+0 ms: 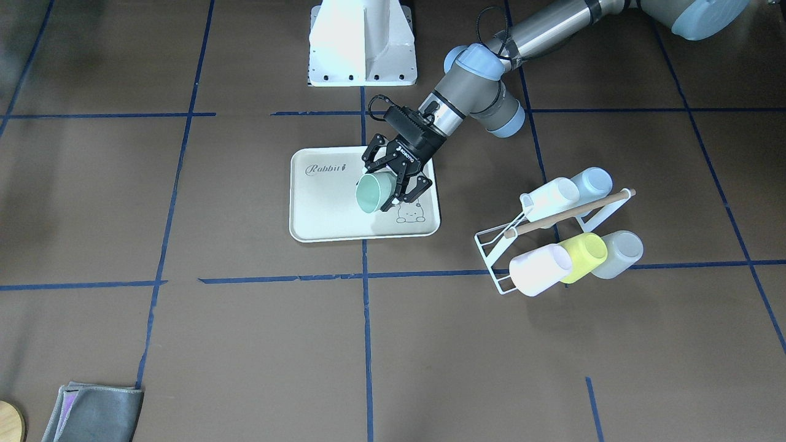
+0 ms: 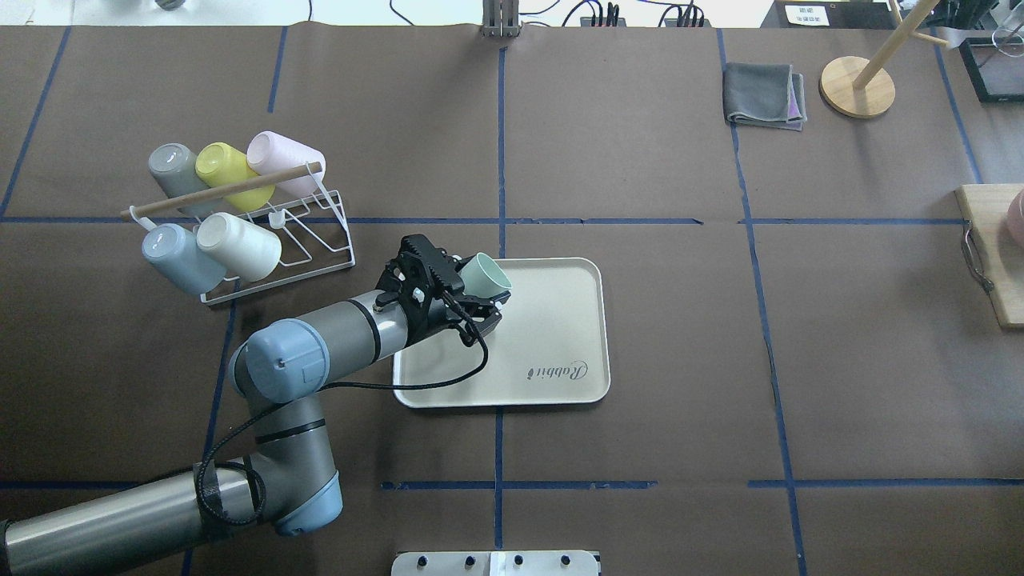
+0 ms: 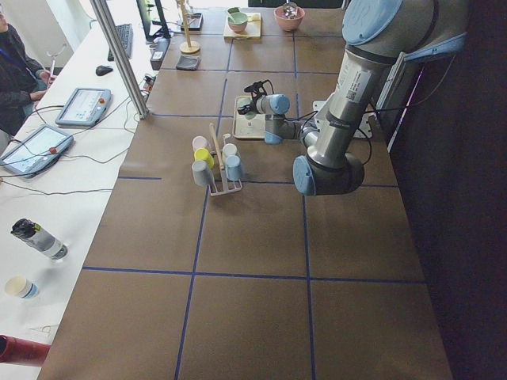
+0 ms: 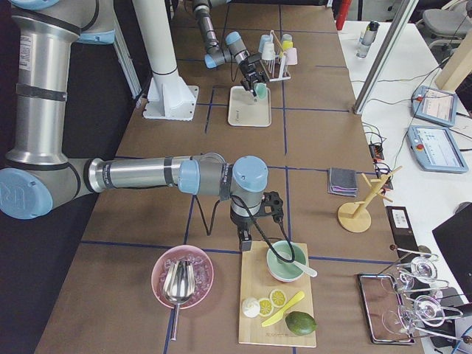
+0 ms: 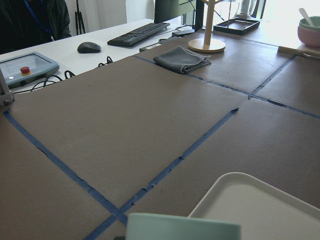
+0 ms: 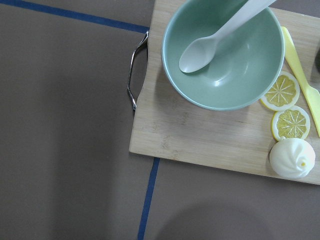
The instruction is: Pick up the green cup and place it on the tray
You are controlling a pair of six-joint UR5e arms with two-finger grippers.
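My left gripper [image 1: 384,186] is partly open around the green cup [image 1: 373,193], a pale mint tumbler held tilted, its mouth pointing away from the wrist. It hangs over the cream "Rabbit" tray [image 1: 325,212], on the tray's rack-side half. The overhead view shows the cup [image 2: 485,274] above the tray's [image 2: 552,344] far edge. The left wrist view shows the cup's rim [image 5: 182,227] and a tray corner [image 5: 260,205]. My right gripper [image 4: 245,237] hovers by a cutting board; it is open.
A white wire rack [image 2: 276,240] with several cups, one yellow-green [image 2: 228,170], stands left of the tray. A grey cloth [image 2: 764,94] and wooden stand [image 2: 858,86] lie far right. A cutting board [image 6: 200,135] carries a green bowl [image 6: 222,55], spoon and lemon slices.
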